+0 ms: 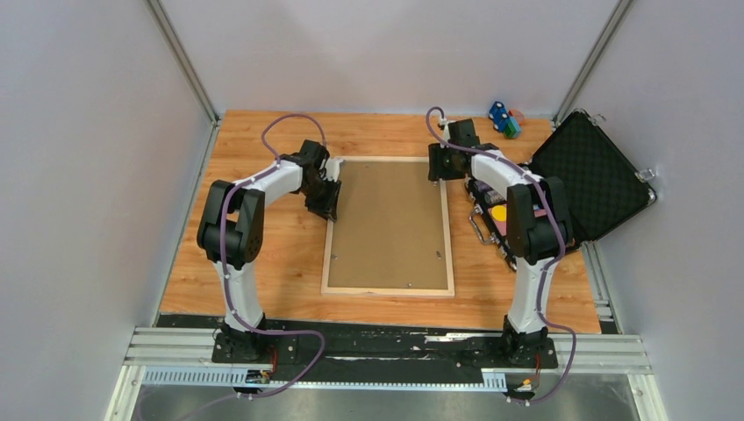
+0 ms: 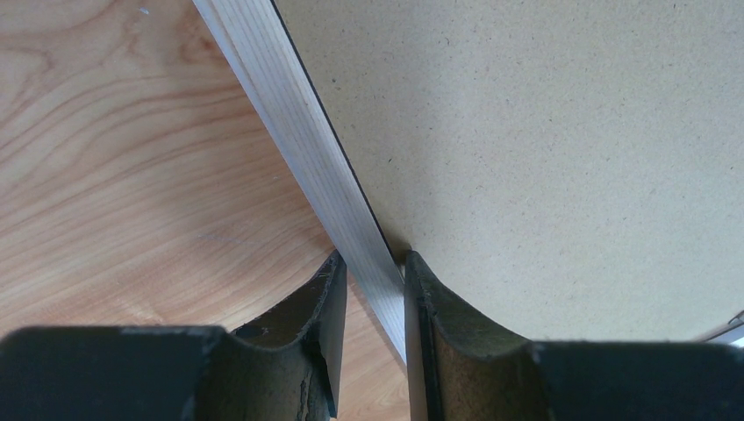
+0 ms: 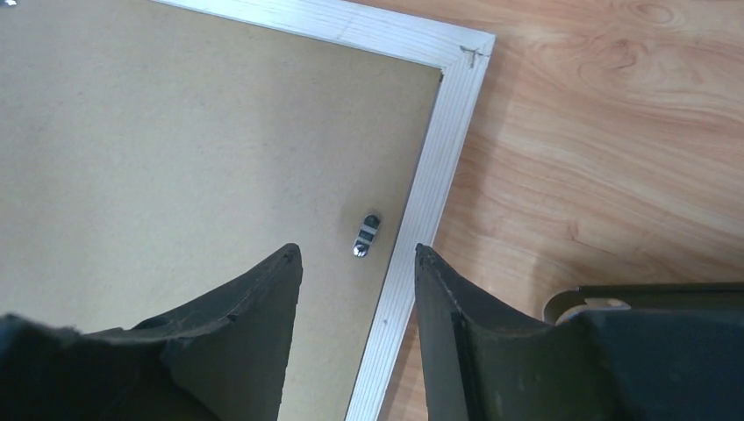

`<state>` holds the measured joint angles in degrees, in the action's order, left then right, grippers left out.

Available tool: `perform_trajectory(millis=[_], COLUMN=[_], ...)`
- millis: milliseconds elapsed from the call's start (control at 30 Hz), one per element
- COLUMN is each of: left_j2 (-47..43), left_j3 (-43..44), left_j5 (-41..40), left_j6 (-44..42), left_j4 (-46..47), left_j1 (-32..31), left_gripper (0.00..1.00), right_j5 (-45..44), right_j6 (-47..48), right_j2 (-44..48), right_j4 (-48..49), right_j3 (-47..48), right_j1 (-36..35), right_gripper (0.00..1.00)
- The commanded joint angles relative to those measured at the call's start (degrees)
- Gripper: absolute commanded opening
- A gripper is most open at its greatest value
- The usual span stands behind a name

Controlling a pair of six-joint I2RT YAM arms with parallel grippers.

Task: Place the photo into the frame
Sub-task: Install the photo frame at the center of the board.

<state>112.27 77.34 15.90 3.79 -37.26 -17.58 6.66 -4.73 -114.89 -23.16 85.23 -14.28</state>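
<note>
The frame [image 1: 386, 290] lies back side up on the wooden table, with the plain brown backing board [image 1: 390, 224] set inside it. The photo is hidden. My left gripper [image 1: 326, 203] is at the frame's left rail near its middle. In the left wrist view its jaws [image 2: 373, 263] straddle the pale rail [image 2: 298, 132], one finger on the table side and one on the board [image 2: 544, 149], closed on the rail. My right gripper [image 1: 436, 167] hangs open over the far right corner. In its wrist view the gripper [image 3: 356, 249] spans the right rail [image 3: 439, 175] and a small metal clip [image 3: 365, 235].
An open black case [image 1: 597, 175] with foam lining stands at the right, close to the frame's right rail, with small items in its base. A blue and green toy [image 1: 503, 118] sits at the back right. Grey walls enclose the table.
</note>
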Motion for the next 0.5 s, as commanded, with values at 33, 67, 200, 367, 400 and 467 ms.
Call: perform_trajectory(millis=[33, 67, 200, 367, 400, 467], left_j2=[1.9, 1.9, 2.1, 2.1, 2.1, 2.1], left_j3=[-2.1, -2.1, -2.1, -2.2, -2.1, -2.1], left_j5=[-4.5, -4.4, -4.1, -4.0, -3.9, -3.9], left_j6=[-2.2, -2.2, -2.3, -2.4, -2.4, -2.4], left_j4=[3.6, 3.6, 3.5, 3.5, 3.5, 3.5], left_j1=[0.3, 0.3, 0.3, 0.3, 0.3, 0.3], left_gripper=[0.00, 0.00, 0.00, 0.00, 0.00, 0.00], right_j5=[-1.6, -1.7, -1.9, -1.9, -1.7, -1.5], right_j6=[-2.1, -2.1, -2.4, -2.5, -2.6, -2.7], right_j2=[-3.6, -4.0, -5.1, -6.5, -6.7, -7.1], right_j4=[-2.4, -2.3, -2.3, -2.5, -2.5, -2.5], right_j3=[4.2, 4.5, 5.1, 5.3, 5.4, 5.5], right_j1=[1.0, 1.1, 1.2, 1.4, 1.4, 1.6], right_gripper=[0.49, 0.49, 0.49, 0.48, 0.48, 0.48])
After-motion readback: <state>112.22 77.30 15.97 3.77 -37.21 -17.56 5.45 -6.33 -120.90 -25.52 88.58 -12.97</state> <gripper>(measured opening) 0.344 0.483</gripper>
